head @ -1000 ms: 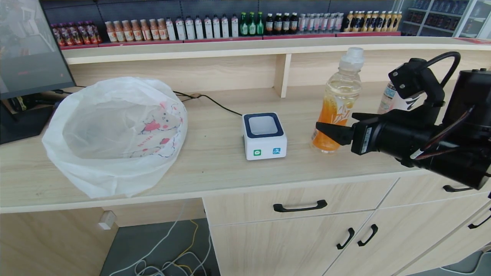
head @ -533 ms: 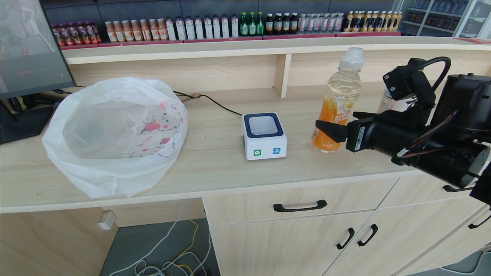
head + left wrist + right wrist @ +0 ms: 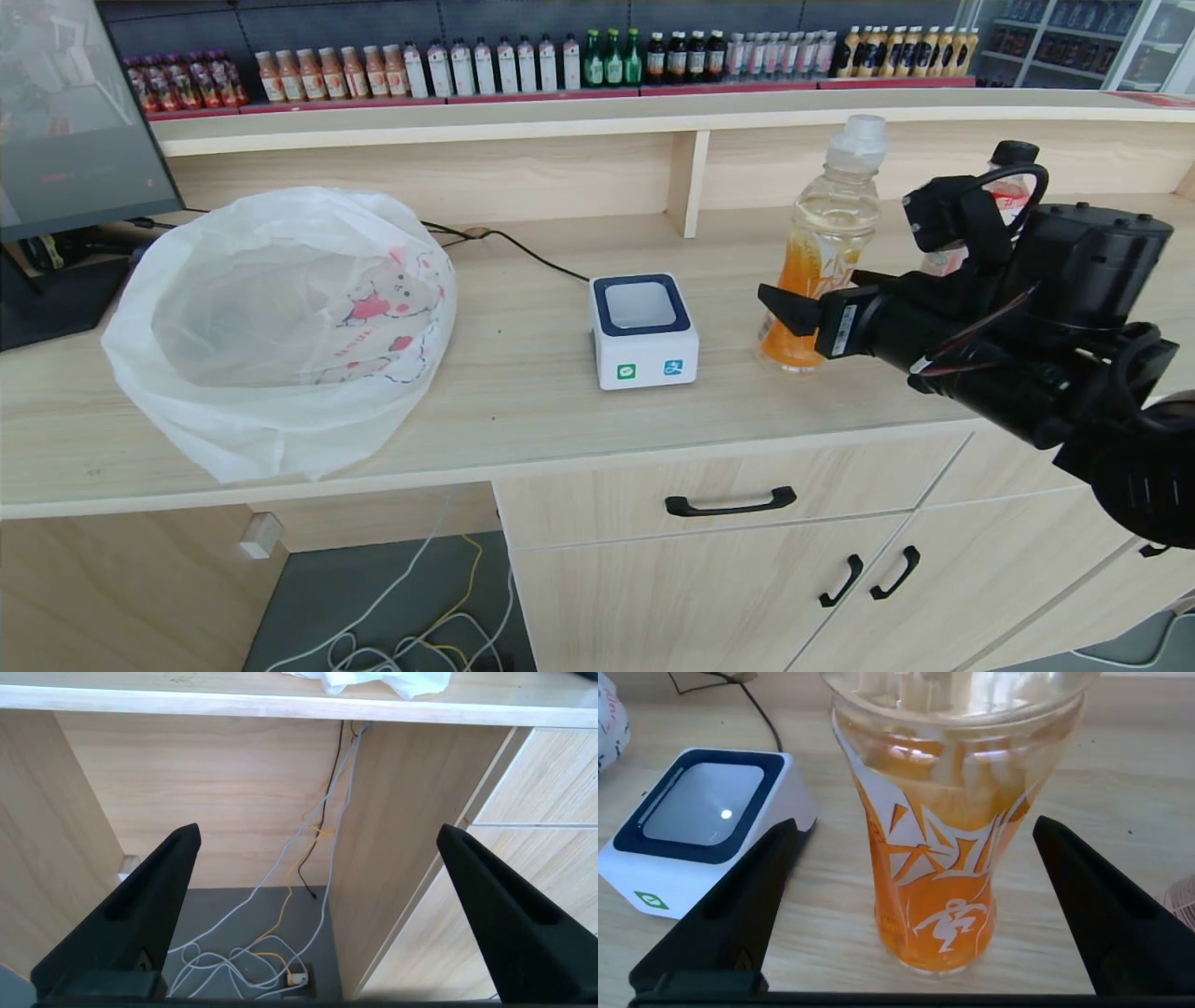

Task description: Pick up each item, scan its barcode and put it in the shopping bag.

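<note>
At the far left a dark monitor (image 3: 84, 112) stands on the counter (image 3: 523, 411). Right of it the white bag (image 3: 280, 327) sits on the counter with its mouth open upward, its near side reaching the counter's near edge.

My left claw (image 3: 318, 840) hangs below the counter top. Its two fingers are spread wide with nothing between them. It faces the gap under the counter, where loose cables (image 3: 252, 952) lie on the grey floor.

A black cord (image 3: 504, 241) runs from behind the bag to the scanner (image 3: 644, 329). The scanner is a small white box with a dark-rimmed window on top, standing mid-counter and well apart from the bag. Below the counter's near edge are drawers (image 3: 730, 471) with black handles.

Right of the scanner the bottle (image 3: 822, 252) stands upright on the counter, white cap on, orange in its lower part and clear above. My right claw (image 3: 812, 289) is level with its lower half, my arm coming in from the right. The fingers are wide apart, one on the bottle's near side and one on its far side, so the bottle stands between them. The wrist view shows a gap on each side, so I have hold of nothing.

Farther right, behind my right arm, a second bottle (image 3: 1008, 182) with a dark cap stands mostly hidden.
</note>
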Robot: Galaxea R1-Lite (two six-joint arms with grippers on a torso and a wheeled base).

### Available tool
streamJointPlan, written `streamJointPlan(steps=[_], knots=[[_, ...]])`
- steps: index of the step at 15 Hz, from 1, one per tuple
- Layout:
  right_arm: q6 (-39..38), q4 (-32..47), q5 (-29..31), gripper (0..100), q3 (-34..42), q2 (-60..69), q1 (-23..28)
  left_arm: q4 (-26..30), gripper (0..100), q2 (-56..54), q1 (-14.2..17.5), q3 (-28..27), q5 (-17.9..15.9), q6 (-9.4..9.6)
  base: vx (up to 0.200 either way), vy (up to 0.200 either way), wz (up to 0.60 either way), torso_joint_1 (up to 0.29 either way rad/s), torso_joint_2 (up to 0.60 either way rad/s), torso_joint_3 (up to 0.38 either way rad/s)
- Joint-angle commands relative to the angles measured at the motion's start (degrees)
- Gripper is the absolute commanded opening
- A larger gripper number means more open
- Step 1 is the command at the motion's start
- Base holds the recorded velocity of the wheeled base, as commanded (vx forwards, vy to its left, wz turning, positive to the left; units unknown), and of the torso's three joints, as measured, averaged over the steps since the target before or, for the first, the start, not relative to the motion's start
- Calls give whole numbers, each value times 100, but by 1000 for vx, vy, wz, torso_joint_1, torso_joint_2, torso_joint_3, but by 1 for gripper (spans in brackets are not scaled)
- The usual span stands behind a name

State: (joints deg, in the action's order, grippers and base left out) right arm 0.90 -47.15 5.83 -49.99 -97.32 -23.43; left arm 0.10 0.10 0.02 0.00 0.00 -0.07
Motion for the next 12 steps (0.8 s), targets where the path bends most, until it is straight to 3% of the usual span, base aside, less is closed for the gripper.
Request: streamJointPlan(steps=[1,7,12], knots=[[-2,-127,-11,100,7,-191,5,-1,100,-1,-2,0,0,-1,0,0,0,0,0,0],[6,-2219,-11,100,201,-912,5,-1,100,-1,-2,0,0,-1,0,0,0,0,0,0],[33,-2492,-11,100,201,-1008,23,-1,100,-1,6,0,0,-1,0,0,0,0,0,0]])
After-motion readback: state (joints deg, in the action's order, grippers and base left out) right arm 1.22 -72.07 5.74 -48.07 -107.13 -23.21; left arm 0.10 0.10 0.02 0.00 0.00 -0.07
